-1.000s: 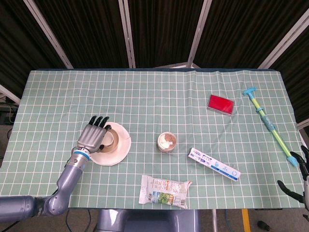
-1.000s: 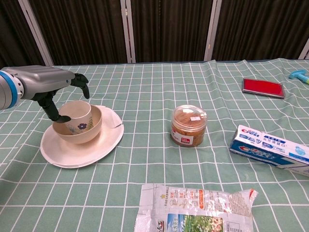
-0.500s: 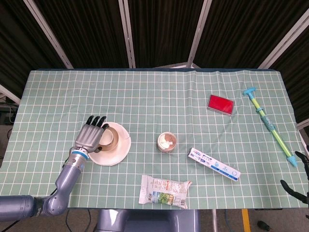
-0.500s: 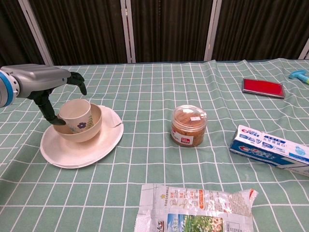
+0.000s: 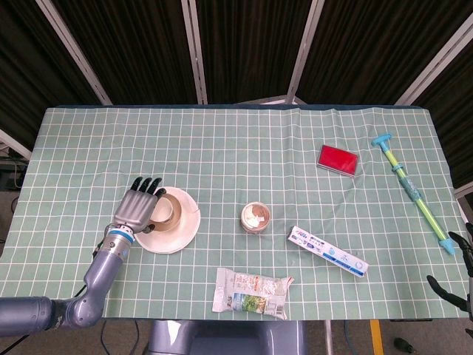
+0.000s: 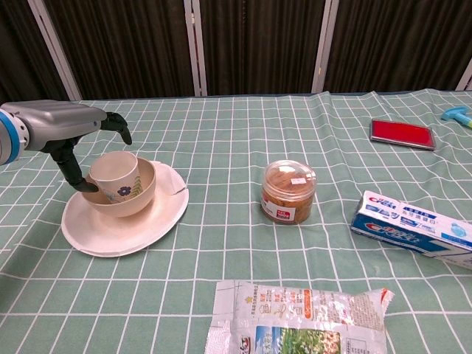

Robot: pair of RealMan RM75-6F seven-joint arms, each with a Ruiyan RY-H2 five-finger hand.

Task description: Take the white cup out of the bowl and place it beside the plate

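Observation:
The white cup [image 6: 115, 175] with a small flower print stands upright in the beige bowl [image 6: 136, 198], which sits on the white plate [image 6: 140, 225] at the table's left. My left hand [image 6: 68, 130] hovers over the cup's left side. Its thumb reaches down beside the cup's left wall, and its fingers [image 6: 118, 125] are spread above and behind the rim without closing on it. In the head view the left hand [image 5: 140, 203] covers the cup's left edge and part of the bowl [image 5: 170, 213]. My right hand [image 5: 457, 270] shows at the bottom right edge, off the table, fingers apart and holding nothing.
A clear jar of brown paste [image 6: 288, 192] stands mid-table, right of the plate. A toothpaste box [image 6: 409, 227] lies further right, and a snack packet [image 6: 295, 316] is at the front edge. A red case [image 6: 402, 133] and a teal long-handled brush [image 5: 414, 194] are at the far right.
The left hand has drifted slightly left and back, its thumb still beside the cup. The cup stays in the bowl. The right hand shifted a little at the frame's edge.

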